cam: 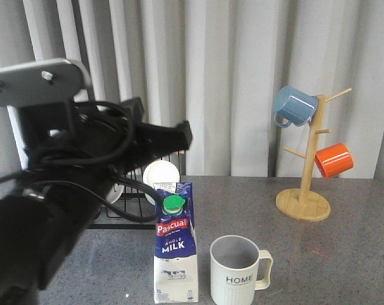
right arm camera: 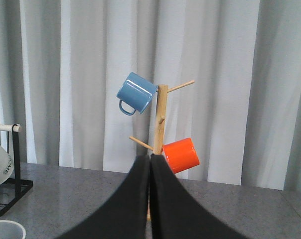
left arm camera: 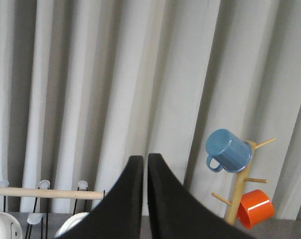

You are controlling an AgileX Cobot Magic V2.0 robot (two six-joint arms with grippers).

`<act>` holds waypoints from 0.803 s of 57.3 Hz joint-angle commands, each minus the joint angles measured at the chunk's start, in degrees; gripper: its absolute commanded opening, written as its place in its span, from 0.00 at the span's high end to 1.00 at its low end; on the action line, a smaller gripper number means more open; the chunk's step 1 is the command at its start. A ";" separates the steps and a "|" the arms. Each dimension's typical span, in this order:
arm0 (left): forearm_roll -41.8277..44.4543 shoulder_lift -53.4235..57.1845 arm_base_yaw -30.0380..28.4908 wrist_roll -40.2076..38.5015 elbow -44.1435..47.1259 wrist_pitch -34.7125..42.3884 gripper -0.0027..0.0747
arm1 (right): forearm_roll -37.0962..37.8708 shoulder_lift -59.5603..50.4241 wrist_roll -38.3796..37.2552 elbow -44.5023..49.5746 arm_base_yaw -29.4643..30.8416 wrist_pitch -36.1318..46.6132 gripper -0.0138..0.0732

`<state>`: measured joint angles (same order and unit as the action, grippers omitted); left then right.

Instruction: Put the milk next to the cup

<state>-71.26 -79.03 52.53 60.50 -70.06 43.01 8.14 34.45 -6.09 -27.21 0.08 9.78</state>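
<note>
The milk (cam: 176, 254) stands upright on the grey table near the front edge, a blue-and-white carton with a green cap. The cup (cam: 236, 272), a pale ribbed mug lettered "HOME", stands just to its right with a small gap and its handle pointing right. My left gripper (cam: 186, 135) is raised above the milk, apart from it. In the left wrist view the left gripper (left arm camera: 145, 160) is shut and empty. In the right wrist view the right gripper (right arm camera: 150, 160) is shut and empty. Neither wrist view shows the milk. A pale rim (right arm camera: 5, 228) shows low in the right wrist view.
A wooden mug tree (cam: 304, 178) stands at the back right with a blue mug (cam: 294, 105) and an orange mug (cam: 334, 159). A black wire rack (cam: 138, 213) with white mugs (cam: 161, 174) stands behind the milk, partly hidden by my left arm. Curtains close the back.
</note>
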 commanded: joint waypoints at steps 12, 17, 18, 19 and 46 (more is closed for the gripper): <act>11.33 6.30 0.24 -20.80 -6.10 -10.27 0.97 | -0.18 0.01 0.17 -1.40 0.20 4.35 0.85; 21.36 7.39 0.24 -28.00 -9.02 -23.91 0.97 | -0.18 0.01 0.17 -1.40 0.20 4.35 0.85; 23.12 7.39 0.24 -29.37 -9.45 -26.20 0.97 | -0.18 0.01 0.17 -1.40 0.20 4.35 0.85; 25.78 7.39 0.24 -30.32 -10.17 -29.60 0.97 | -0.18 0.01 0.17 -1.40 0.20 4.35 0.85; 68.38 15.76 -1.85 -59.47 15.46 -45.06 0.97 | -0.18 0.01 0.17 -1.40 0.20 4.35 0.85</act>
<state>-10.44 -70.15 53.39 7.74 -61.19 -13.93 8.13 34.45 -6.16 -27.21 0.08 9.82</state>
